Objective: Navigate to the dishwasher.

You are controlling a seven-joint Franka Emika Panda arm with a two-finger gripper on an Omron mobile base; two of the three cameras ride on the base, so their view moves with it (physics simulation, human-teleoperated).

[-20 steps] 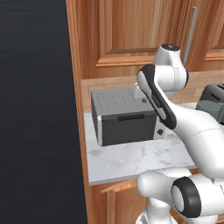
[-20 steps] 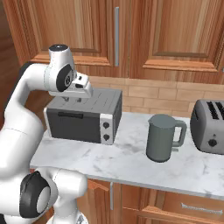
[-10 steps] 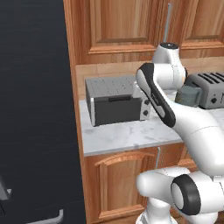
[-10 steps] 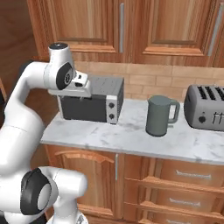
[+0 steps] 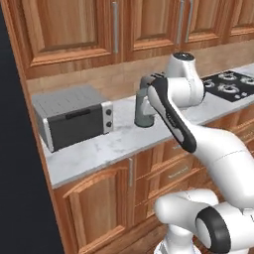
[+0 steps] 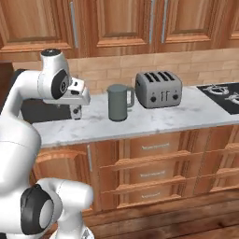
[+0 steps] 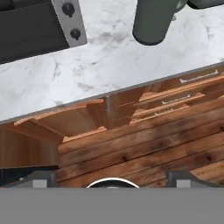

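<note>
Base shifted right: toaster oven, kettle, toaster, stove now along counter. No legible labels. Gripper state indeterminable.

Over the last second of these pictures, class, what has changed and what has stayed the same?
The base has driven sideways to its right along the counter, so the whole view shifted: the toaster oven slid left, and the stove came into view. Nothing was grasped or released. The things on the counter kept their places, and the arm kept its folded pose.
</note>
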